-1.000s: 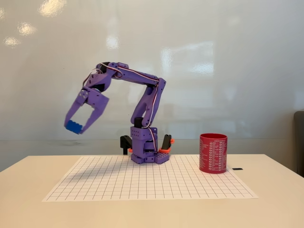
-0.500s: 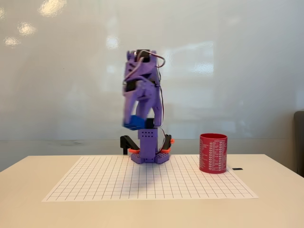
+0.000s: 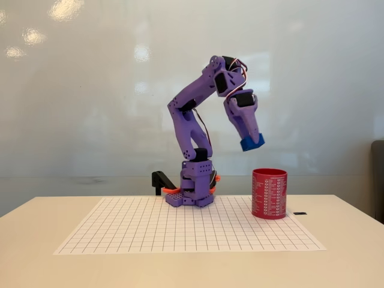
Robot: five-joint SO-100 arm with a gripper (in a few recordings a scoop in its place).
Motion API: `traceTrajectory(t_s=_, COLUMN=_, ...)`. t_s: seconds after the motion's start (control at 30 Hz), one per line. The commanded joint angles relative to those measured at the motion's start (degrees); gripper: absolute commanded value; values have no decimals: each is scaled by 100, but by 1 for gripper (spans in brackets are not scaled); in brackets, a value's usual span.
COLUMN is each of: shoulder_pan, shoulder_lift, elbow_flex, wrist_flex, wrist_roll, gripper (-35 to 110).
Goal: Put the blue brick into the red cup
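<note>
Blue brick (image 3: 252, 144), small and blocky, sits clamped in the purple plastic gripper (image 3: 252, 143), jaws closed on it, held aloft just left of the red cup (image 3: 269, 193), a straight-sided cylinder on the gridded sheet (image 3: 180, 231) over the pale worktop (image 3: 36, 252).

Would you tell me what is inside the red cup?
Cannot tell: the red cup shows only its side. The blue brick is held above it in the gripper.
</note>
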Motion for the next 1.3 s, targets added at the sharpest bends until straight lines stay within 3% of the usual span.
traceTrajectory(t_s=0.0, shoulder_pan=-773, shoulder_lift=149, elbow_flex=-185, wrist_flex=97, wrist_roll=79, gripper=-1)
traceTrajectory(t_s=0.37, shoulder_pan=-1881, shoulder_lift=571, elbow_flex=826, wrist_flex=-466, wrist_roll=1160, gripper=-1)
traceTrajectory(t_s=0.77, shoulder_pan=-3120, shoulder_lift=519, elbow_flex=1503, wrist_flex=-984, wrist_roll=1354, gripper=-1)
traceTrajectory(t_s=1.27, shoulder_pan=-2294, shoulder_lift=501, elbow_flex=1688, wrist_flex=-1564, wrist_roll=1380, gripper=0)
